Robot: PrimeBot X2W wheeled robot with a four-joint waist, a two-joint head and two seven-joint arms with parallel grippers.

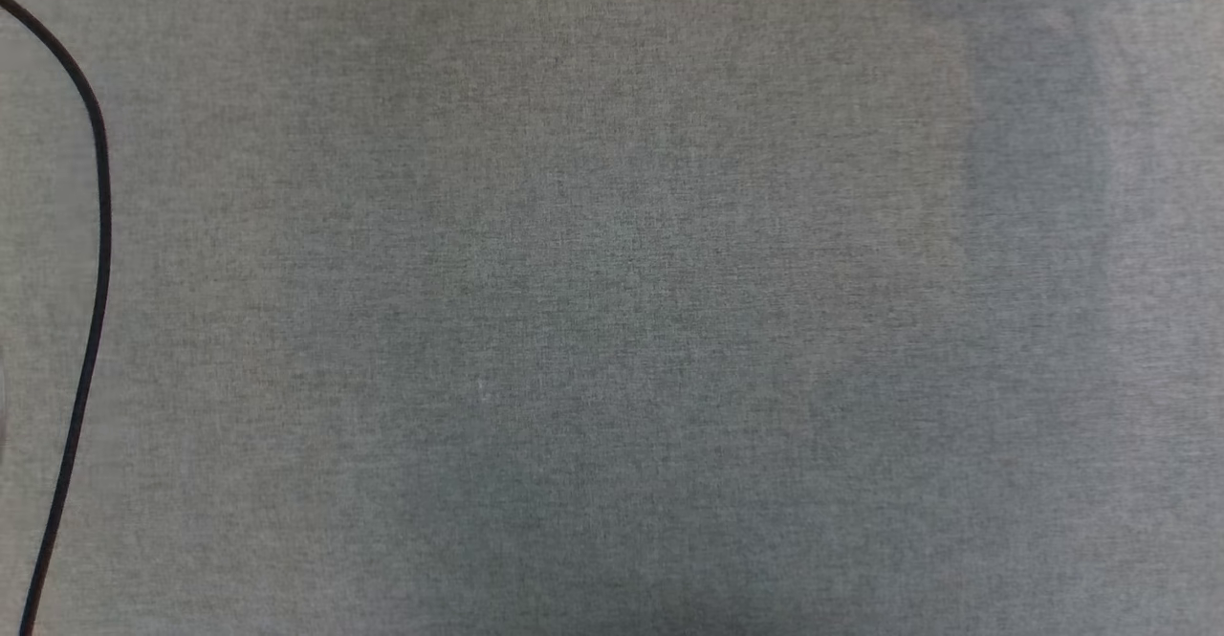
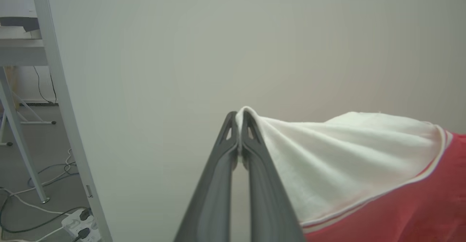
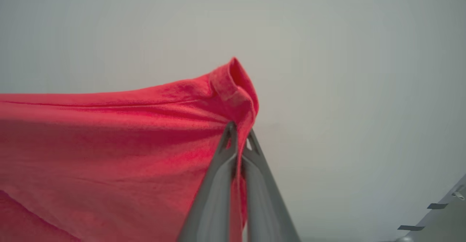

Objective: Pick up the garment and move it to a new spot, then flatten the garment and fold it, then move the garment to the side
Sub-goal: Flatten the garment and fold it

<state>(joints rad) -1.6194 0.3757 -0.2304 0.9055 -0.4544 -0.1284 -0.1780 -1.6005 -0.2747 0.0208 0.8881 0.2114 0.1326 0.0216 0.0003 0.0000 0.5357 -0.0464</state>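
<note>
Aloft, left fingers (image 2: pixel 218 183) clamp the garment (image 2: pixel 346 154) by a white edge, right fingers (image 3: pixel 214 191) a red edge.

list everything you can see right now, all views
garment: 1, red with white sleeve, held by both grippers
surface: 1, grey, in the head view
cable: 1, black, left side of the surface
wall: 1, pale, behind the garment
post: 1, white, left in the left wrist view
power strip: 1, white, on the floor by the post
left gripper: 1, dark, shut on the white sleeve
right gripper: 1, dark, shut on a red edge
</note>
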